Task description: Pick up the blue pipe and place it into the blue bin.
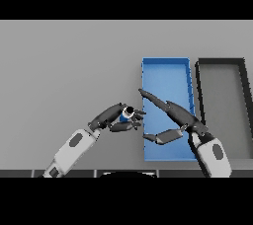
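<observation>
- One blue pipe (127,115) shows in the head view, a short piece with a dark open end, held just left of the blue bin (165,68) and not yet over it.
- The left hand (111,117) has its fingers and thumb curled round the pipe, pinching it from both sides; whether the pipe is clear of the grey table (64,71) cannot be told from this angle.
- The right hand (170,115) hangs over the blue bin with its fingers straight and stretched toward the upper left and its thumb spread apart below them; it holds nothing.
- Judged from this, the pick-up looks done and the handover to the right hand is the step in hand.
- The next move calls for the right hand to travel left to the pipe and close round it, while the left hand holds it in place.
- The right hand lies over the bin, and it needs to come to the left hand to take the pipe.
- Two bins stand side by side: one blue, and one black bin (222,62) to its right.
- Two arms and two hands are in view.
</observation>
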